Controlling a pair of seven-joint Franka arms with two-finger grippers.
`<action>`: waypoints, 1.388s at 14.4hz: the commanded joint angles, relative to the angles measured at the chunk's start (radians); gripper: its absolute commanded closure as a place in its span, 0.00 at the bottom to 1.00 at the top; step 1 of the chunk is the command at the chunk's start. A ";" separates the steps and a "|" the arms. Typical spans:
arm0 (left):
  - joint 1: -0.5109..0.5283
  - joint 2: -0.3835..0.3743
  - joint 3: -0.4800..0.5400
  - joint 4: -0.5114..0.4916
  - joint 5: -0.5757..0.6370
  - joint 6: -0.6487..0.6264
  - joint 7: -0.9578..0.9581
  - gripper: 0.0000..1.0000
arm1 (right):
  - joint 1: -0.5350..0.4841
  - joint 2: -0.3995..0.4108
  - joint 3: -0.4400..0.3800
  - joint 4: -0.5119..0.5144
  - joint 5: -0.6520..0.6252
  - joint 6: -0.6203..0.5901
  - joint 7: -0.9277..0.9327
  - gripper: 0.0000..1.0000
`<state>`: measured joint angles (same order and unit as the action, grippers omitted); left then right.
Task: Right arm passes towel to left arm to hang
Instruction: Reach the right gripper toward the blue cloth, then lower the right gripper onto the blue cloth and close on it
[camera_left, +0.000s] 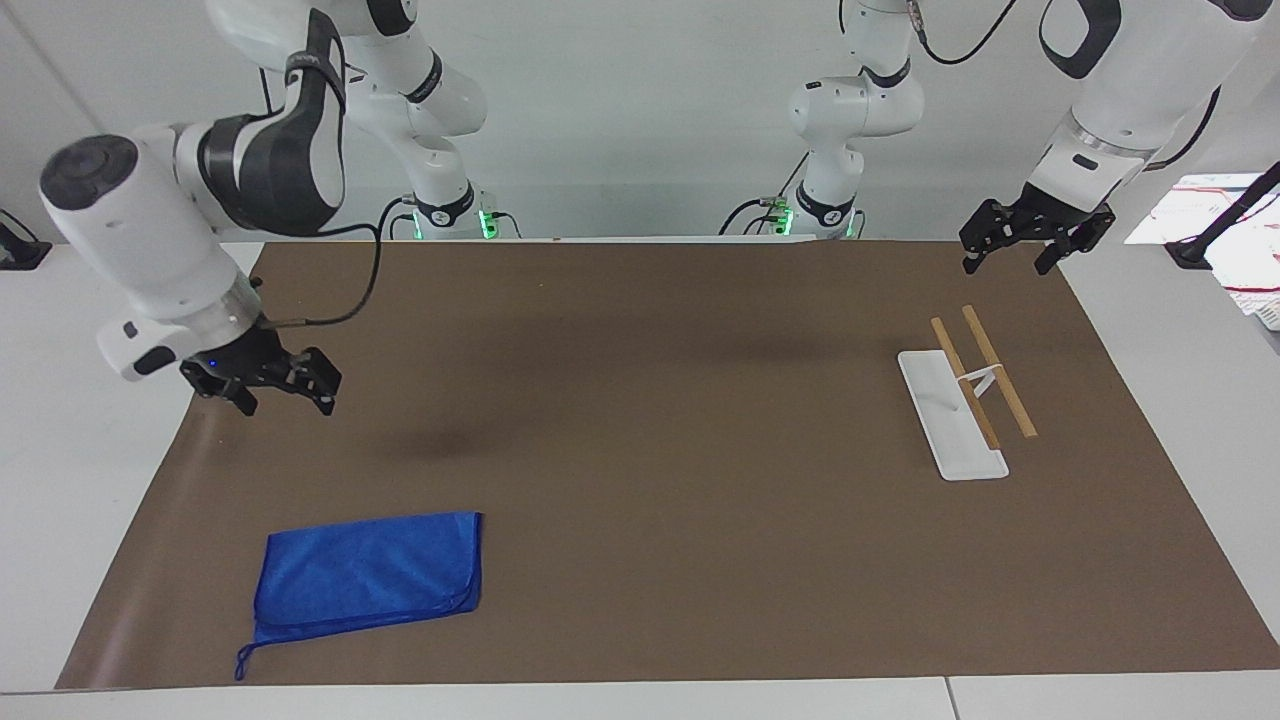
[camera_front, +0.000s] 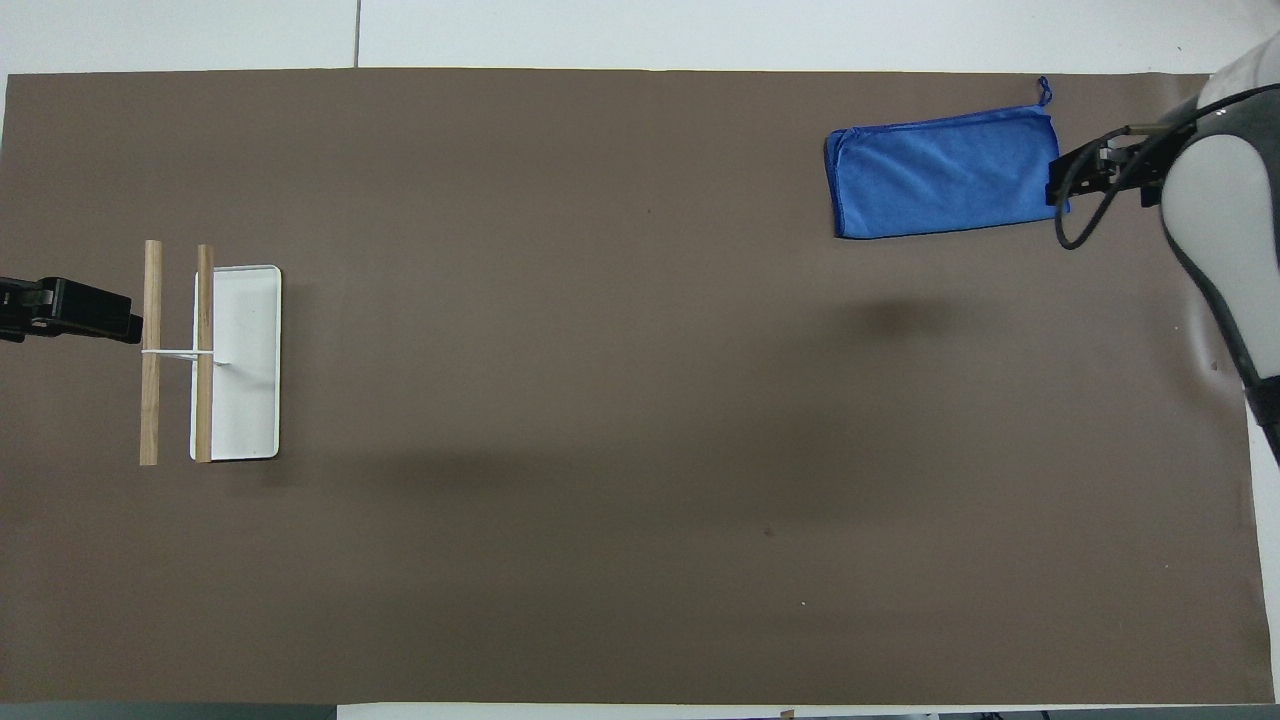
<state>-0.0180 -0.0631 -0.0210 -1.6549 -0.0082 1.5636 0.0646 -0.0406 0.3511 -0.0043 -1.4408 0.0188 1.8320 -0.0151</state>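
Note:
The blue towel (camera_left: 370, 575) lies folded flat on the brown mat (camera_left: 640, 480), toward the right arm's end and near the table edge farthest from the robots, its loop (camera_left: 243, 662) at one corner. It also shows in the overhead view (camera_front: 940, 175). My right gripper (camera_left: 283, 400), with a blue light, is open and empty in the air over the mat, apart from the towel; in the overhead view it (camera_front: 1062, 180) overlaps the towel's end. My left gripper (camera_left: 1008, 262) is open and empty, waiting over the mat's corner near the rack (camera_left: 965, 400).
The rack has a white base (camera_front: 245, 400) and two wooden bars (camera_front: 150, 400), toward the left arm's end. Two further arm bases (camera_left: 440, 205) (camera_left: 825, 205) stand at the robots' edge. Papers (camera_left: 1225, 225) lie on the white table by the left arm.

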 joint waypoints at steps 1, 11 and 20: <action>0.009 -0.024 -0.011 -0.026 0.021 0.009 -0.014 0.00 | -0.010 0.154 0.006 0.176 0.009 -0.003 0.012 0.00; 0.007 -0.024 -0.011 -0.026 0.021 0.009 -0.014 0.00 | -0.018 0.410 0.017 0.278 -0.005 0.116 -0.132 0.00; 0.009 -0.024 -0.011 -0.026 0.021 0.009 -0.012 0.00 | -0.010 0.442 0.017 0.188 0.004 0.240 -0.281 0.00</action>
<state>-0.0180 -0.0631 -0.0210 -1.6549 -0.0082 1.5636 0.0644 -0.0474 0.8011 0.0028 -1.2236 0.0171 2.0338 -0.2731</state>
